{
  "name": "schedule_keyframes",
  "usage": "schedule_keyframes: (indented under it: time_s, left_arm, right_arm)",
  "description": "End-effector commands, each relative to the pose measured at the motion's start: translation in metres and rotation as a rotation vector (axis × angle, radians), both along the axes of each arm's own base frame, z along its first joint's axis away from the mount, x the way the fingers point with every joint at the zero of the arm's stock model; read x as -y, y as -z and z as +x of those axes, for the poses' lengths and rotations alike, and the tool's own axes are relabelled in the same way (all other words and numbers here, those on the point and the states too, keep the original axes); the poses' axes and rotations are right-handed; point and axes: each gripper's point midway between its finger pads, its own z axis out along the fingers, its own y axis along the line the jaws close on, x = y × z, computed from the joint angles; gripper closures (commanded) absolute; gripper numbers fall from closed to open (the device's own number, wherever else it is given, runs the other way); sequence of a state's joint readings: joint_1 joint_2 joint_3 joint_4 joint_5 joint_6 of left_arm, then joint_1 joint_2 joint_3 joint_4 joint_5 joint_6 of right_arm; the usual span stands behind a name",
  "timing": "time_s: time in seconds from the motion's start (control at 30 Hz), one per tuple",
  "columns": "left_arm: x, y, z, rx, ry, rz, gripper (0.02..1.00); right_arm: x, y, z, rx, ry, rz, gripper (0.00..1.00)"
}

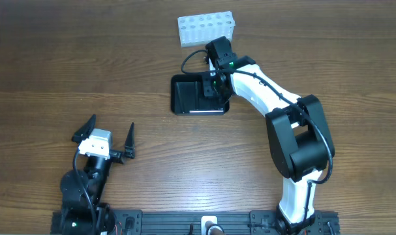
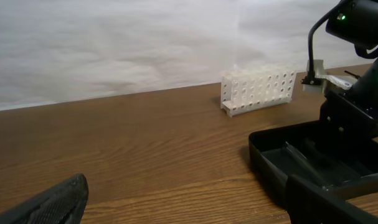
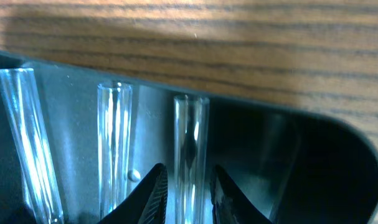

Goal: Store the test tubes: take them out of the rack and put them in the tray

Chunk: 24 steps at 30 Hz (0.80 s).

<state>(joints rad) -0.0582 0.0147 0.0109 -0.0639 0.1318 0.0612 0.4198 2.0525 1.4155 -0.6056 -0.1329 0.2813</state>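
The white test tube rack [image 1: 207, 29] [image 2: 258, 90] stands at the far side of the table. Just in front of it lies the black tray [image 1: 183, 99] [image 2: 271, 155]. My right gripper [image 1: 214, 88] [image 3: 189, 190] is down inside the tray's right part, its fingers close on either side of a clear test tube [image 3: 190, 134] that points along the tray floor. Two more clear tubes [image 3: 114, 143] [image 3: 23, 137] lie beside it in the tray [image 3: 70, 99]. My left gripper [image 1: 113, 122] [image 2: 195, 205] rests open and holds nothing near the front left, far from the tray.
Bare wooden tabletop [image 1: 67, 59] surrounds the rack and tray. The right arm [image 1: 276, 98] stretches from the front right up to the tray. A pale wall [image 2: 114, 43] rises behind the table's far edge.
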Motion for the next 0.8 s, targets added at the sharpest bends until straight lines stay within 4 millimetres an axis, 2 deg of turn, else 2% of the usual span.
schedule_keyframes:
  time_s: [0.03, 0.13, 0.23, 0.33, 0.37, 0.47, 0.63, 0.8]
  left_arm:
    - [0.001, 0.001, 0.000, 0.005, 0.008, 0.012, 0.018]
    - [0.001, 0.001, 0.000, 0.005, 0.008, 0.012, 0.018]
    - [0.001, 0.001, 0.000, 0.005, 0.008, 0.012, 0.018]
    - [0.001, 0.001, 0.000, 0.005, 0.008, 0.012, 0.018]
    - [0.001, 0.001, 0.000, 0.005, 0.008, 0.012, 0.018]
    - [0.001, 0.001, 0.000, 0.005, 0.008, 0.012, 0.018]
    - [0.001, 0.001, 0.000, 0.005, 0.008, 0.012, 0.020]
    - [0.001, 0.001, 0.000, 0.005, 0.008, 0.012, 0.018]
  right_arm:
    - [-0.004, 0.001, 0.000, 0.002, -0.011, 0.010, 0.717]
    - [-0.005, -0.009, 0.003, 0.019, -0.011, 0.017, 0.673]
    - [-0.006, -0.031, 0.007, 0.065, -0.016, 0.035, 0.614]
    - [-0.008, -0.066, 0.010, 0.146, -0.044, 0.056, 0.551]
    - [-0.006, -0.081, 0.012, 0.182, -0.053, 0.065, 0.496]
    - [0.003, -0.126, 0.015, 0.289, -0.069, 0.085, 0.435]
    - [0.042, -0.202, 0.017, 0.488, -0.062, 0.071, 0.345]
    - [0.098, -0.255, 0.001, 0.646, -0.002, 0.009, 0.240]
